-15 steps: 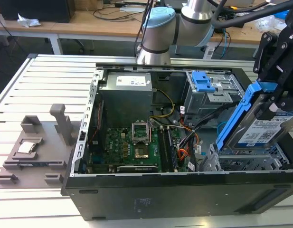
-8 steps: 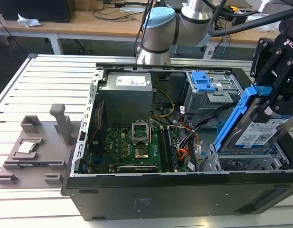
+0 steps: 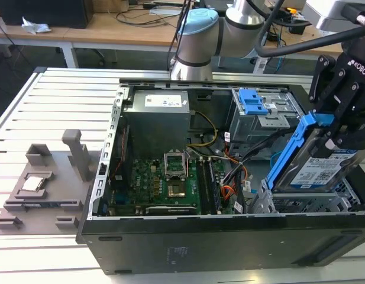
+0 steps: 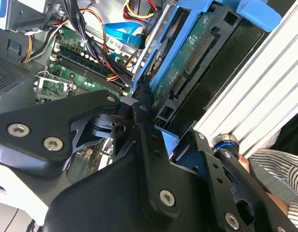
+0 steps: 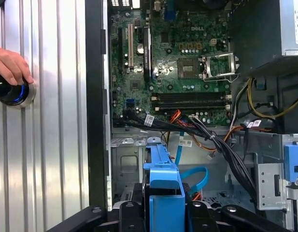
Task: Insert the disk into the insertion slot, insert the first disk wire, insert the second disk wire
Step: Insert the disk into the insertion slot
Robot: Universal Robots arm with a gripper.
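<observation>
One gripper (image 3: 336, 131) clamped on the disk (image 3: 322, 171) — tilted, lower end at the insertion slot (image 3: 300, 205).

In the exterior view the case (image 3: 217, 242) is set mid-frame on the table (image 3: 46, 118), with a fixture (image 3: 40, 189) laid at the left and the arm base (image 3: 194, 47) behind it at upper middle. Inside, the motherboard (image 3: 152, 183) is seated lower centre, with the power supply (image 3: 155, 127) above it. At the right edge the disk (image 3: 324, 171) is held tilted in the gripper (image 3: 333, 139) — over the slot (image 3: 300, 204), lower right.

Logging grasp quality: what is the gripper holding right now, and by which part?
The gripper is shut on the disk, clamping it at its raised upper end, across the blue frame.
</observation>
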